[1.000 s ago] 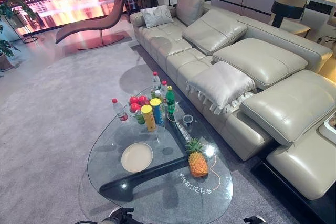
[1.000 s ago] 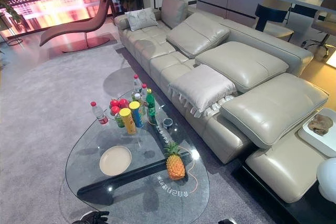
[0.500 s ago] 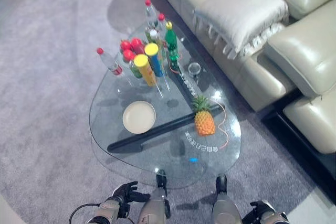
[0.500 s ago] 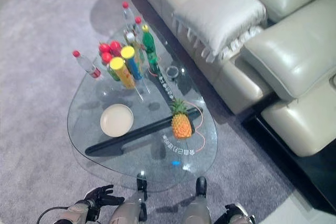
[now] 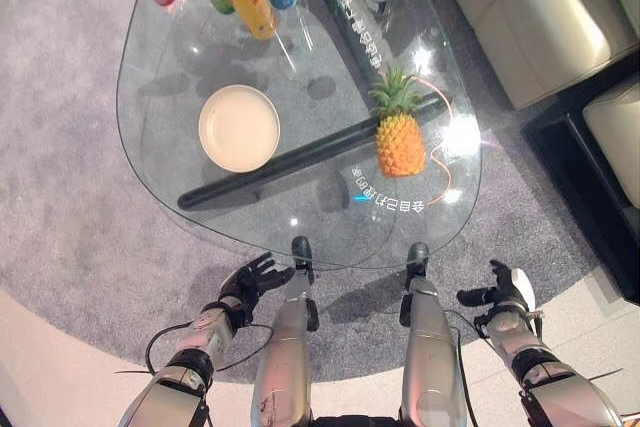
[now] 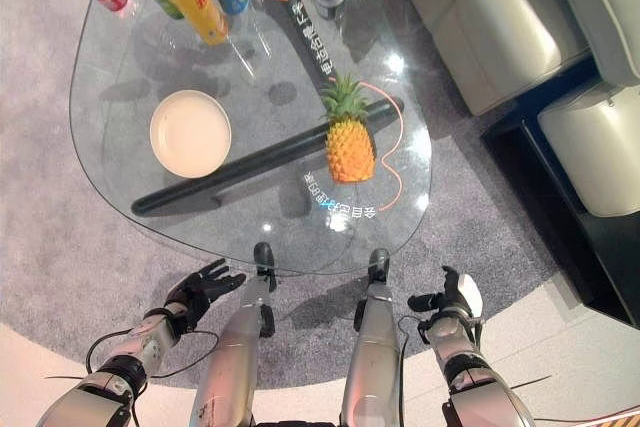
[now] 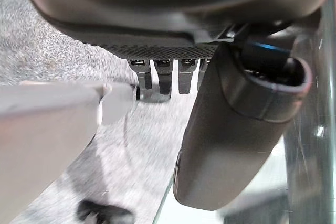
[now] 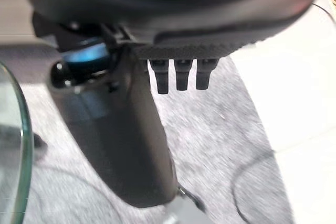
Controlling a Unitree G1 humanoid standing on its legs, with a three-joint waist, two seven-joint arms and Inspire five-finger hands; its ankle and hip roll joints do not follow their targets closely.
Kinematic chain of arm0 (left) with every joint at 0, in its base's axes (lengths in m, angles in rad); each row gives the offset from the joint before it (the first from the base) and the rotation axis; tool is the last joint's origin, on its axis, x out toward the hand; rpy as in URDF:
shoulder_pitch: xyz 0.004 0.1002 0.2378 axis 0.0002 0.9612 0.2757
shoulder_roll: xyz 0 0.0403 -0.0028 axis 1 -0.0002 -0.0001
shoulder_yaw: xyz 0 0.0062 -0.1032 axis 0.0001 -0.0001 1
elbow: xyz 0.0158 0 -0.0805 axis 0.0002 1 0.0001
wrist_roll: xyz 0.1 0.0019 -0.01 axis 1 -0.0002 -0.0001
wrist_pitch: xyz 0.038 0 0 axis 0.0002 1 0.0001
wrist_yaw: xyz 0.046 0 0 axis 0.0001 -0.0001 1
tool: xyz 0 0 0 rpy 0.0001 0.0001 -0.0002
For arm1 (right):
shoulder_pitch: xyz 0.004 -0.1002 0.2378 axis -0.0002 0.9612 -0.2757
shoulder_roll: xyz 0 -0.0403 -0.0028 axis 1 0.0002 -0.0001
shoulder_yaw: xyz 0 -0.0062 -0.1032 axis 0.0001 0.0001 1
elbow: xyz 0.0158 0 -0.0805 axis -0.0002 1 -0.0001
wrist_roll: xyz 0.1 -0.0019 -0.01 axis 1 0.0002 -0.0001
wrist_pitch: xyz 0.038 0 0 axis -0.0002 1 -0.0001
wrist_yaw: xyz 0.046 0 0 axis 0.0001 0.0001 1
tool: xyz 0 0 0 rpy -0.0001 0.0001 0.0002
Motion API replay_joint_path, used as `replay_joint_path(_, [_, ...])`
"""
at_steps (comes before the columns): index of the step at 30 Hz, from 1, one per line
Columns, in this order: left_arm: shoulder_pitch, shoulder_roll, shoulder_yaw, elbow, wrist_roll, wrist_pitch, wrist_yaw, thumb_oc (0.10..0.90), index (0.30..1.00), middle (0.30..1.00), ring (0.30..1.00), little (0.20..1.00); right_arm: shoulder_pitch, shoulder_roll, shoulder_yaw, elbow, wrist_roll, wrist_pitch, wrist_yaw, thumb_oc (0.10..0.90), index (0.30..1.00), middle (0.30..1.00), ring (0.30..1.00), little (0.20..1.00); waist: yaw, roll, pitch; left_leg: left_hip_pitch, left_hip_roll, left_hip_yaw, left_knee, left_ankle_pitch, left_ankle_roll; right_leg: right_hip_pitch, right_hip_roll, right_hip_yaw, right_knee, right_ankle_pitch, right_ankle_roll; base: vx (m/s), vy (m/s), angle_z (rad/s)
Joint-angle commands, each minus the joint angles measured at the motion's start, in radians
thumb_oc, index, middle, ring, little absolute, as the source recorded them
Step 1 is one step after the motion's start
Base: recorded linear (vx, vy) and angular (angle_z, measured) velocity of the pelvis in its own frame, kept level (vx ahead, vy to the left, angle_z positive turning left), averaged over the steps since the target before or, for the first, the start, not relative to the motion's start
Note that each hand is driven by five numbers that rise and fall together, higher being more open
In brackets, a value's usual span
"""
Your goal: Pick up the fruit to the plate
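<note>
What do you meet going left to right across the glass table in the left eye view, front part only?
Plate → pineapple, both standing apart on the glass table. Nearer than the table's edge: left hand → right hand, both open and empty.

Glass coffee table on grey carpet, beside a leather sofa

The glass table (image 5: 160, 162) stands on grey carpet (image 5: 60, 247); a cream leather sofa (image 5: 530, 17) sits beside it, and pale hard floor (image 5: 60, 377) borders the carpet's near edge.
</note>
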State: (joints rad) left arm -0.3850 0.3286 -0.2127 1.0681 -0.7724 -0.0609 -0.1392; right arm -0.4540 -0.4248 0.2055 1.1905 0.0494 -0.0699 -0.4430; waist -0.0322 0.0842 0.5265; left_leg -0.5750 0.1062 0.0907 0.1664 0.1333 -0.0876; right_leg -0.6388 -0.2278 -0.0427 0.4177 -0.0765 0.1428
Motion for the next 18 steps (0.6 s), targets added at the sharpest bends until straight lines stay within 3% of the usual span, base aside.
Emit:
replay_joint_path(1, [0.036,0.039,0.067,-0.006,-0.075,-0.071,0.067,0.8,0.9,0.9,0.9,0.9,0.061,-0.039,-0.034,-0.064,0.033,-0.035,-0.124,0.8,0.9,0.9,0.9,0.9,-0.004,-0.03,-0.006,-0.14,-0.021,-0.05,0.24,-0.148,0.006,-0.092,0.03,-0.026,0.007,0.065,-0.03,-0.07,-0.021,0.1])
replay_joint_path(7, [0.016,0.038,0.088,-0.018,-0.142,-0.111,0.095,0.8,0.9,0.9,0.9,0.9,0.024,-0.055,-0.04,-0.082,0.025,-0.06,-0.168,0.8,0.9,0.9,0.9,0.9,-0.001,-0.022,-0.006,-0.238,-0.017,-0.075,0.319,-0.164,0.018,-0.201,0.045,0.0,0.103,0.04,-0.037,-0.07,-0.005,0.05])
replay_joint_path(18, [-0.016,0.06,0.099,-0.014,-0.123,-0.154,0.177,0.8,0.9,0.9,0.9,0.9,-0.023,-0.08,-0.018,-0.087,0.038,-0.104,-0.188,0.8,0.9,0.9,0.9,0.9,0.014,-0.021,-0.006,-0.307,-0.014,-0.085,0.335,-0.158,0.012,-0.262,0.045,-0.02,0.123,0.035,-0.041,-0.03,-0.015,0.0])
